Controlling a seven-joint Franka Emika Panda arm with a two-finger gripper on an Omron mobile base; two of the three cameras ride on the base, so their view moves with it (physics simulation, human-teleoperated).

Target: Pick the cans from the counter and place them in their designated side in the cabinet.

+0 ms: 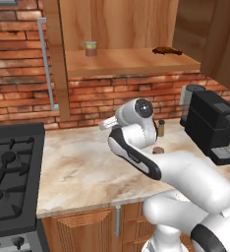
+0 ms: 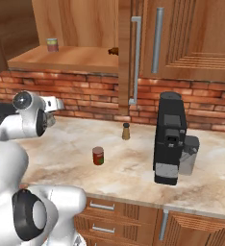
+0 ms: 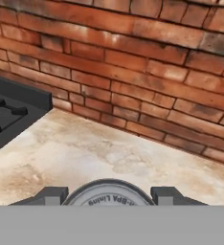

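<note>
The silvery can [image 3: 109,191] shows its round lid between the two dark fingertips of my gripper [image 3: 109,198], which is shut on it. The hand hovers over the counter [image 1: 82,167] and faces the brick wall, with the stove to its left. The dark red can [image 2: 98,156] stands upright on the counter, apart from the hand; in the left base view this can [image 1: 158,150] peeks out from behind my arm. Above, the cabinet [image 1: 131,61] stands open, its wooden shelf bare in the middle.
A greenish-topped can [image 1: 91,48] stands at the shelf's left and a dark flat thing [image 1: 167,50] lies at its right. A brown shaker [image 2: 126,131] and a black coffee machine [image 2: 169,139] stand on the counter. The black stove [image 1: 11,177] is at left.
</note>
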